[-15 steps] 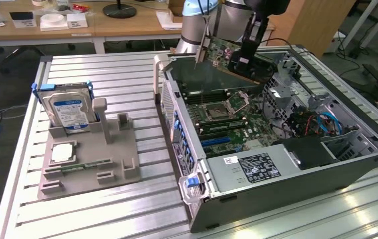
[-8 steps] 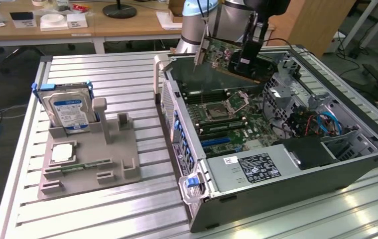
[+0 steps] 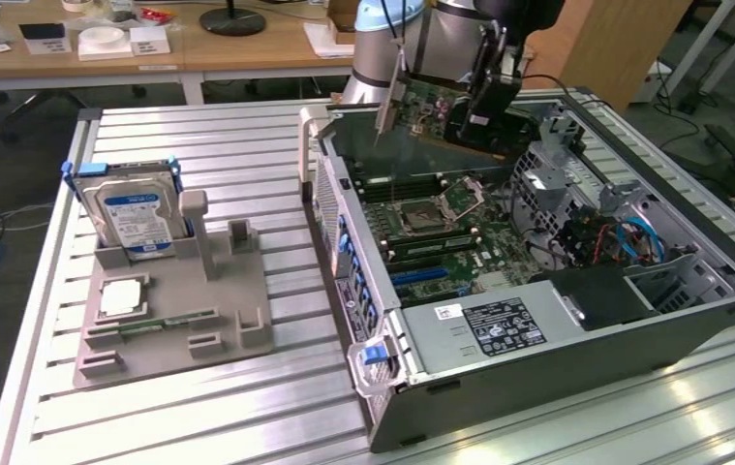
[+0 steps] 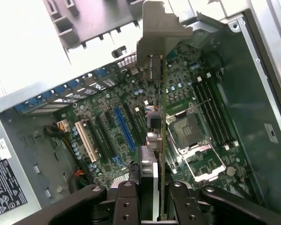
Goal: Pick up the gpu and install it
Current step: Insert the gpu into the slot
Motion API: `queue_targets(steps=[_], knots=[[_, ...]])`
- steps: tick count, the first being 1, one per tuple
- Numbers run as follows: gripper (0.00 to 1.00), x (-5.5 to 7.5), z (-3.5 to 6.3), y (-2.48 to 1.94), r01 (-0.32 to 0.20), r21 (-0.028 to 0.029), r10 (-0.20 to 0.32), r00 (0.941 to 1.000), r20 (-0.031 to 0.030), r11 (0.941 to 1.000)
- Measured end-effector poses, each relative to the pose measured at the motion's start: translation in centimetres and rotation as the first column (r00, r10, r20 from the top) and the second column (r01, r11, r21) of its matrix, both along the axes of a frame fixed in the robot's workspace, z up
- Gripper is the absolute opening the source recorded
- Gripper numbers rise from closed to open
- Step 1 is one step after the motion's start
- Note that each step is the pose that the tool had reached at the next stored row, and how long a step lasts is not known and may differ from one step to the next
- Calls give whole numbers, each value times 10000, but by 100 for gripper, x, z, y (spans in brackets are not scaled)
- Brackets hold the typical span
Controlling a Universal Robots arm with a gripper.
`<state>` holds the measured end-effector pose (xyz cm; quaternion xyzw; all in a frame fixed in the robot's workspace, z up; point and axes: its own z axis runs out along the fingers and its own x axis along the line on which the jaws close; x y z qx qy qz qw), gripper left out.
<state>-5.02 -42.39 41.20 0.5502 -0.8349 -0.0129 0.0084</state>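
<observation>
1. Tool state. I read the tool (image 4: pixel 153 194) as closed on the gpu (image 4: pixel 159 122), with a finger on each face of the card. The grip sits at the end away from its metal bracket (image 4: pixel 154 33). In the exterior view the tool (image 3: pixel 481 116) carries the gpu (image 3: pixel 444 111) on edge, in the air over the open computer case (image 3: pixel 574 339). The card is not seated.

2. Alignment. Below the card lies the motherboard (image 4: pixel 107 117). The wrist view puts the card's lower edge between the blue expansion slot (image 4: pixel 124 129) and the CPU socket (image 4: pixel 187 131). I cannot tell which slot it lines up with. I judge the step in hand to be positioning over the slot. To do it well:
- Keep the card vertical and parallel to the slot's length.
- Keep the bracket end toward the case's slotted rear wall (image 4: pixel 93 33).
- Correct sideways offset while the card is clear of the board, not once it touches.
- Stay clear of the CPU socket and the memory slots (image 4: pixel 215 117) beside it.

3. Surroundings. Well apart on the tabletop (image 3: pixel 212 417), a grey holder (image 3: pixel 231 310) carries the hard drive (image 3: pixel 135 208).
</observation>
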Motion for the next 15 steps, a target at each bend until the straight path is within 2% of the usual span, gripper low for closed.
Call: queue_targets(steps=[3, 4, 5, 13, 15], knots=[[28, 0, -1, 0, -401, -1, 401, 9992, 3, 9992], [28, 1, -2, -1, -483, -2, 483, 9988, 13, 9988], [28, 0, -4, -1, -531, -4, 531, 9986, 48, 9986], [28, 0, -32, -3, -602, -36, 603, 9963, 615, 9982], [28, 0, -42, -4, -699, -43, 700, 9950, 715, 9975]])
